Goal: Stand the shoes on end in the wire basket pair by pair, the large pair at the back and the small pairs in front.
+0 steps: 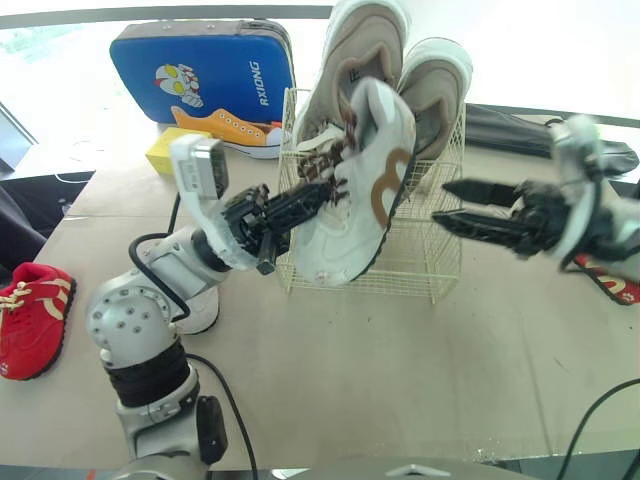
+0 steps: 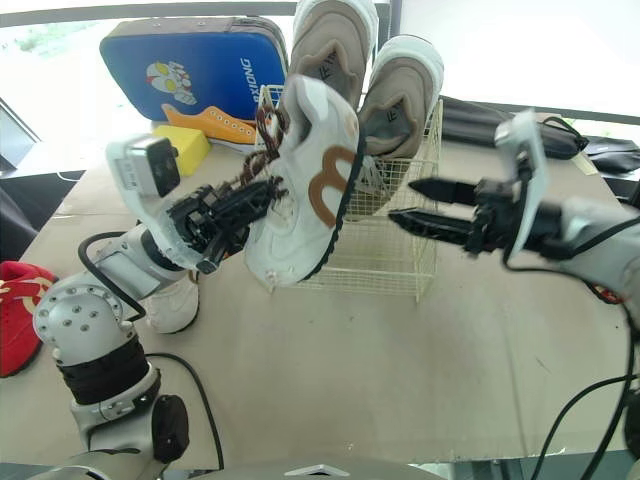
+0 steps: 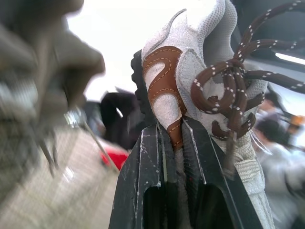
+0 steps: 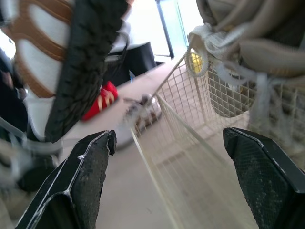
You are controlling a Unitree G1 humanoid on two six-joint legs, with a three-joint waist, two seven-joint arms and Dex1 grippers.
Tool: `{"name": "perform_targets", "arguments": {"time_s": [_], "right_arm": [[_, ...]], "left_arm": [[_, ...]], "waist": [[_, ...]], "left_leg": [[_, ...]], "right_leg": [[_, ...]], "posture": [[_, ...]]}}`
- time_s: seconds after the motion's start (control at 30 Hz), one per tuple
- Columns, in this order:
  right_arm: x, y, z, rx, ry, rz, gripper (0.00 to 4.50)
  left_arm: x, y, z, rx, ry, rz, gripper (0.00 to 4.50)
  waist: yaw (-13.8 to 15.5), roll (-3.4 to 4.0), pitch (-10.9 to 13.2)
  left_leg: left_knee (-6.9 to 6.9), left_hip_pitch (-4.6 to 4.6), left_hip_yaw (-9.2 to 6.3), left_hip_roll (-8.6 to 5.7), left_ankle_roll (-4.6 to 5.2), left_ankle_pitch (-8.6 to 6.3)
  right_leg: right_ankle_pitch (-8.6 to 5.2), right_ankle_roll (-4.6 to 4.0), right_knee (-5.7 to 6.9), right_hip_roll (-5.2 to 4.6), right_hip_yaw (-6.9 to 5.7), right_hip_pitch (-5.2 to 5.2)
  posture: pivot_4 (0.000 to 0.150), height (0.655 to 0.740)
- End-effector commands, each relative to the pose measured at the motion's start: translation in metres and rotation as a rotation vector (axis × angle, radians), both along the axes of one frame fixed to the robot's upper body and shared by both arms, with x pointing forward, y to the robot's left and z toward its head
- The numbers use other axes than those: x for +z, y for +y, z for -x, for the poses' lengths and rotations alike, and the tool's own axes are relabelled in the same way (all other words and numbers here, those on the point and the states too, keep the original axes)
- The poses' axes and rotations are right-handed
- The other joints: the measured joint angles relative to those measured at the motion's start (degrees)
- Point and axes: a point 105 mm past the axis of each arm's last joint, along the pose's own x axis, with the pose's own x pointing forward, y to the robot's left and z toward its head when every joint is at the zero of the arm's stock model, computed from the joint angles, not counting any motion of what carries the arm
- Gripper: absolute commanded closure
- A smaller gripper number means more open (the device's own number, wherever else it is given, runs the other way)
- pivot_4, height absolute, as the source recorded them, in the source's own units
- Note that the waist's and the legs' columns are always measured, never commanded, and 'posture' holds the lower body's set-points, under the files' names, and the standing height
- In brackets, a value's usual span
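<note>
My left gripper (image 1: 318, 196) pinches the shoe (image 1: 365, 200) by its soft upper beside the laces, aloft between it and my spread right gripper (image 1: 442, 204); likely light, floppy, steadier held at the stiff sole.

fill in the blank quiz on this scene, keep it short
1. The left gripper grips a shoe that is mostly ____.
2. The right gripper is ____.
3. The basket holds ____ beige shoes.
4. The red shoe lies to the robot's ____.
Missing words: white; open; two; left
</note>
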Motion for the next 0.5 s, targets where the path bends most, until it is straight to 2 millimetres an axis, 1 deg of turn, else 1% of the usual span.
{"name": "perform_targets", "arguments": {"time_s": [0.03,0.13,0.17,0.2,0.23,0.3,0.4,0.47,0.5], "right_arm": [[0.018,0.013,0.007,0.010,0.012,-0.120,0.78],[0.030,0.021,0.013,0.085,0.031,-0.224,0.78],[0.031,0.023,0.020,0.147,0.041,-0.231,0.78],[0.031,0.026,0.027,0.197,0.040,-0.212,0.78],[0.027,0.030,0.028,0.209,0.039,-0.183,0.78],[0.023,0.034,0.025,0.206,0.063,-0.167,0.78],[0.022,0.041,0.025,0.228,0.065,-0.154,0.78],[0.021,0.042,0.023,0.220,0.064,-0.154,1.20],[0.020,0.042,0.021,0.206,0.061,-0.151,1.52]], "left_arm": [[0.005,-0.007,-0.002,0.071,-0.090,-0.030,4.50],[0.002,-0.010,-0.006,0.099,-0.108,-0.054,4.50],[0.001,-0.012,-0.005,0.089,-0.117,-0.064,4.50],[0.001,-0.013,-0.005,0.080,-0.125,-0.068,4.50],[0.002,-0.015,-0.005,0.074,-0.130,-0.062,4.50],[0.001,-0.020,-0.001,0.035,-0.144,-0.077,4.50],[-0.001,-0.024,-0.001,0.023,-0.154,-0.089,4.50],[-0.004,-0.027,0.001,0.006,-0.165,-0.106,4.50],[-0.004,-0.028,0.002,-0.006,-0.163,-0.103,4.50]], "waist": [[0.0,-0.01,0.0],[-0.2,0.00,0.0],[-0.2,0.00,0.0],[-0.2,0.02,0.0],[-0.2,0.02,0.0],[-0.2,0.00,0.0],[-0.3,0.02,0.0],[-0.3,0.02,0.0],[-0.3,0.02,0.0]], "left_leg": [[0.00,0.00,0.01,0.00,0.03,0.02],[-0.01,0.00,0.03,0.00,0.07,0.02],[-0.01,0.01,0.06,0.01,0.09,0.02],[-0.01,0.01,0.06,0.01,0.10,0.02],[-0.02,0.01,0.05,0.02,0.11,0.02],[-0.02,0.02,0.04,0.05,0.13,0.01],[-0.02,0.04,0.05,0.09,0.35,-0.11],[-0.02,0.03,0.05,0.09,0.35,-0.11],[-0.02,0.03,0.04,0.09,0.35,-0.11]], "right_leg": [[0.00,0.00,0.01,0.09,-0.05,-0.01],[-0.01,-0.02,0.01,0.23,-0.08,-0.03],[-0.01,-0.02,0.00,0.26,-0.06,-0.04],[-0.01,-0.02,0.00,0.28,-0.06,-0.04],[-0.01,-0.02,-0.01,0.29,-0.07,-0.03],[-0.02,-0.03,-0.01,0.34,-0.07,-0.03],[-0.02,-0.03,-0.01,0.39,-0.06,-0.03],[-0.02,-0.03,-0.01,0.39,-0.06,-0.03],[-0.02,-0.03,-0.01,0.40,-0.06,-0.04]], "posture": [[0.150,0.7400],[0.150,0.7400],[0.150,0.7400],[0.150,0.7400],[0.150,0.7400],[0.150,0.7400],[0.150,0.7400],[0.150,0.7400],[0.150,0.7400]]}}
